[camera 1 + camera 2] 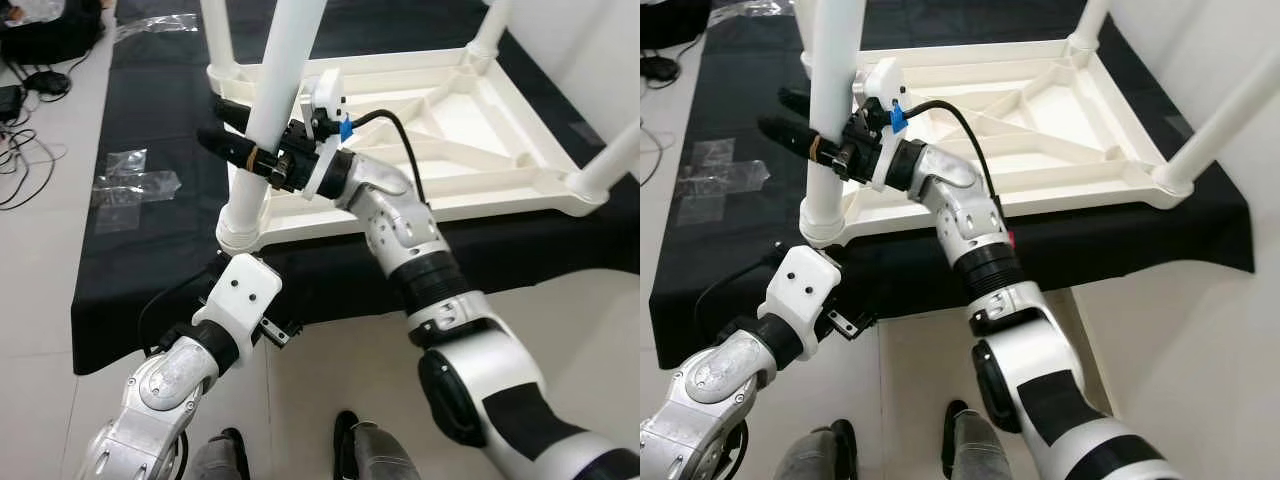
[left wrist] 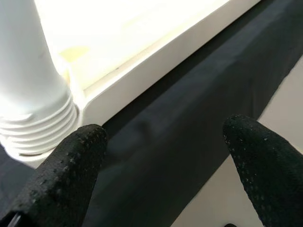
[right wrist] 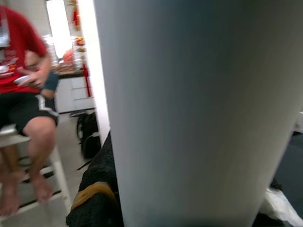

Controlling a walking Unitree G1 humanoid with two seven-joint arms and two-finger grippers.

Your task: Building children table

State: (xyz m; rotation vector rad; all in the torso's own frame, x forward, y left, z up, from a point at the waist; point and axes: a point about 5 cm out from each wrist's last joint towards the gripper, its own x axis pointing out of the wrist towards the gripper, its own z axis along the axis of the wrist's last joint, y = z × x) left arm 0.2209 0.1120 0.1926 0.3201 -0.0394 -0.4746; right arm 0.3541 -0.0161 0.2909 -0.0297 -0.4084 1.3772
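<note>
The white children's table (image 1: pixel 480 130) lies upside down on a black cloth (image 1: pixel 150 250), its legs pointing up. My right gripper (image 1: pixel 250 135) is shut on the near-left leg (image 1: pixel 280 90), one black finger on each side, a little above the threaded socket (image 1: pixel 240 225) at the corner. The same leg (image 3: pixel 199 109) looms close in the right wrist view. Just under that corner my left gripper (image 2: pixel 165 156) stands open, its fingertips (image 2: pixel 71 165) apart over the cloth with nothing between them and the leg's ribbed base (image 2: pixel 33 127) beside one of them.
Further legs stand at the right corner (image 1: pixel 610 165) and the two far corners (image 1: pixel 490 30). Strips of clear tape lie on the cloth at the left, cables (image 1: pixel 20 150) on the floor beyond. A person in a red shirt (image 3: pixel 23 71) sits off to the left of the table.
</note>
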